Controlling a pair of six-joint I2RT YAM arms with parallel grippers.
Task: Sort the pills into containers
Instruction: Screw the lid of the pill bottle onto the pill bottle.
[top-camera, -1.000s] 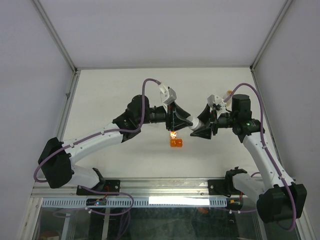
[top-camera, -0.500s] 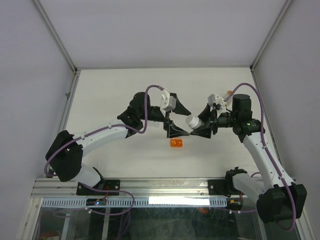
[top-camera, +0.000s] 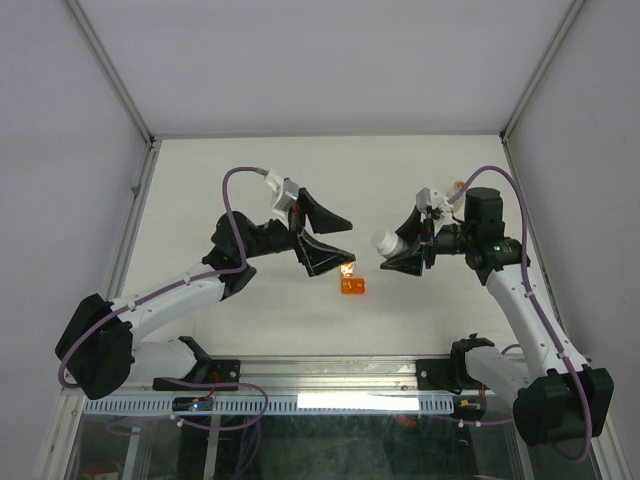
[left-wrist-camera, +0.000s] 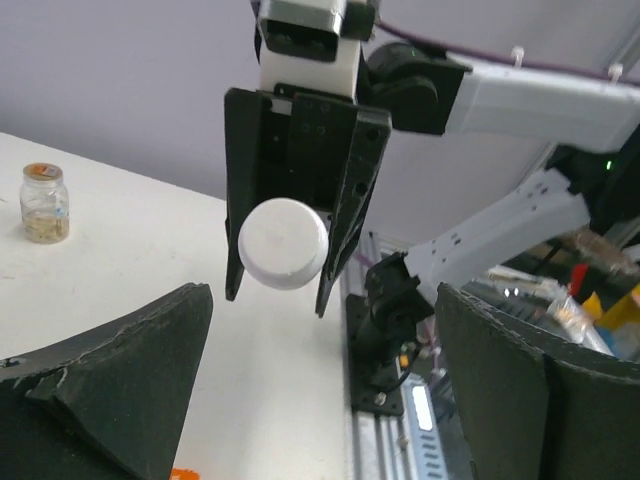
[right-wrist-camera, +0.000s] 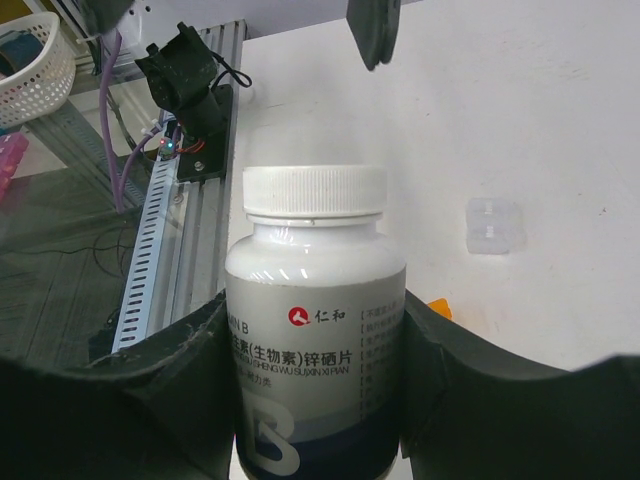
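Left gripper (top-camera: 345, 243) hangs over the table (top-camera: 220, 190) with its jaws spread wide and nothing between them. Right gripper (top-camera: 392, 246), facing it, is clamped on a white bottle (right-wrist-camera: 315, 330) with a dark band, held level with its cap toward the left gripper. On the table between and below the two lies an orange cup (top-camera: 352, 286). Farther back, beside the right arm, a clear vial (left-wrist-camera: 44, 203) stands upright with tan pills (left-wrist-camera: 44, 228) in its bottom.
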